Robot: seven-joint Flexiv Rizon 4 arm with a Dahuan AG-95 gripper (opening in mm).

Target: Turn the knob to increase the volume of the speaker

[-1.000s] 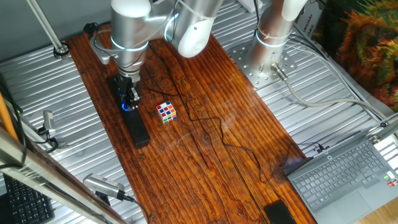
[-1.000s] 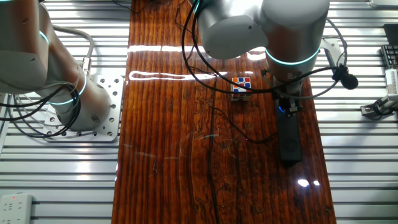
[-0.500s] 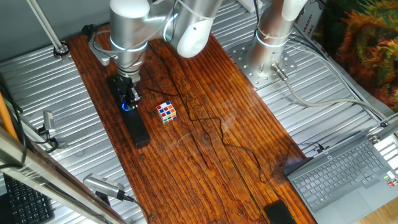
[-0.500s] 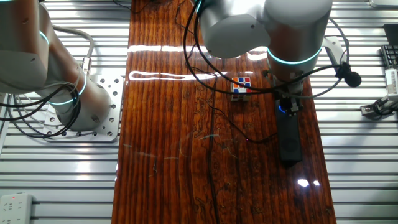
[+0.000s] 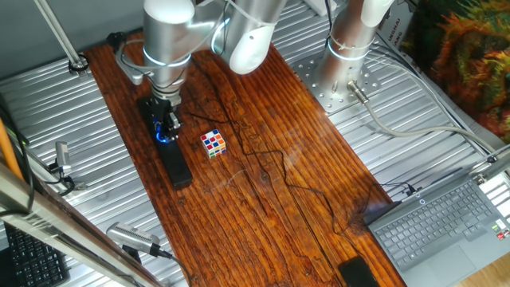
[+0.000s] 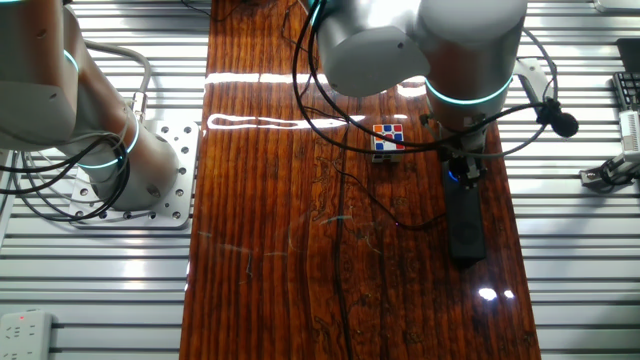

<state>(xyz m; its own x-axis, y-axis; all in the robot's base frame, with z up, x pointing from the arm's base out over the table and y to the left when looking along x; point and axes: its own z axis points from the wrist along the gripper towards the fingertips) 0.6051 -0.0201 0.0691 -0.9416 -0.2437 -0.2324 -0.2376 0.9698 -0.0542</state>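
Gripping stage, by the look: gripper (image 5: 166, 127) sits down on knob (image 5: 162, 135), blue glow showing, near middle of speaker (image 5: 171, 155) beside cube (image 5: 213, 143). Finger closure: cannot tell. Turning apparently remains.

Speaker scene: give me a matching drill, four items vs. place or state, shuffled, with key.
Items:
1. knob
2. speaker
3. puzzle cube
4. laptop

Descriptions:
A. open, on the metal bench beside the wooden board
B. glowing blue, under the gripper
C. multicoloured, alone on the wood near the black bar
D. long black bar lying flat on the wood

Pairs: 1-B, 2-D, 3-C, 4-A
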